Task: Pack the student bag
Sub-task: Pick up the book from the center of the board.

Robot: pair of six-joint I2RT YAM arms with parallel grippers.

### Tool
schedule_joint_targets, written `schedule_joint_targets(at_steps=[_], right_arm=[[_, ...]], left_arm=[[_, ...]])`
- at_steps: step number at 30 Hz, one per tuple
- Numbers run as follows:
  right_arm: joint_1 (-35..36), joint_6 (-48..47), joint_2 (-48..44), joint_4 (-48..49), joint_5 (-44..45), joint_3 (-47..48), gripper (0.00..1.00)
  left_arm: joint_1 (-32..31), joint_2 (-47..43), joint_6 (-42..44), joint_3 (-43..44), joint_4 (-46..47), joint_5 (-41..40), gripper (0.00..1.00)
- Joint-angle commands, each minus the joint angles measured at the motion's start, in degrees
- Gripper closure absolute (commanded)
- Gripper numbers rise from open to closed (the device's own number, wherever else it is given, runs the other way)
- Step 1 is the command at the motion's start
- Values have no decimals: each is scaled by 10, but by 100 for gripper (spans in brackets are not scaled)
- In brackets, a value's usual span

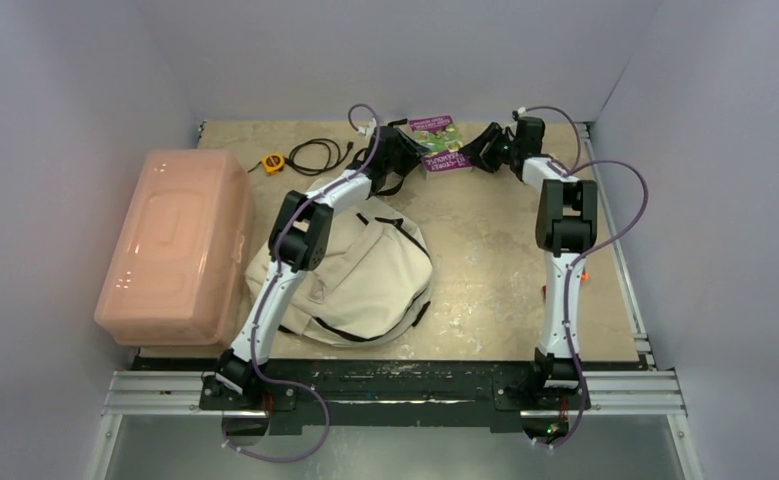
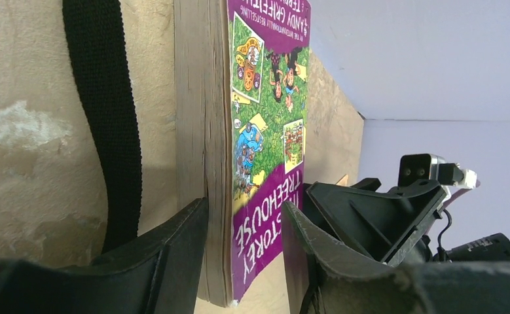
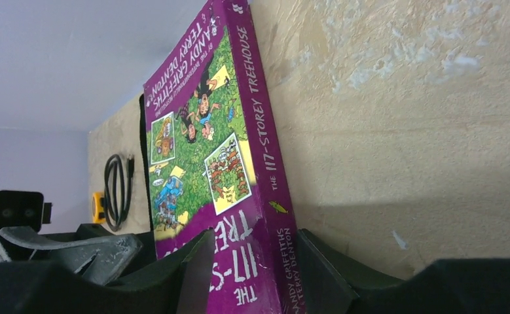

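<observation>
A purple and green paperback book [image 1: 437, 142] lies at the back of the table. My left gripper [image 1: 412, 150] is closing on its left end and my right gripper [image 1: 473, 158] on its right end. In the left wrist view the book [image 2: 265, 131] sits between the jaws of the left gripper [image 2: 245, 206], one finger [image 2: 186, 242] against the page edge and the other over the cover. In the right wrist view my right gripper [image 3: 255, 235] is still open around the book's cover and spine. The beige student bag [image 1: 365, 285] lies slumped near the left arm.
A big pink plastic bin [image 1: 175, 245] fills the left side. A yellow tape measure [image 1: 274, 162] and a coiled black cable [image 1: 317, 153] lie at the back left. A black bag strap [image 2: 101, 118] runs beside the book. Walls close in the back and sides.
</observation>
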Motion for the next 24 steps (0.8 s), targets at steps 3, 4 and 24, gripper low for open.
schedule_joint_targets(at_steps=[3, 4, 24], right_arm=[[32, 14, -65, 54, -44, -80, 52], [33, 18, -77, 66, -48, -92, 56], [-35, 32, -435, 140, -40, -649, 37]], left_arm=[[-2, 6, 17, 21, -3, 71, 58], [-3, -2, 25, 13, -5, 81, 61], [-35, -190, -50, -279, 50, 326, 100]])
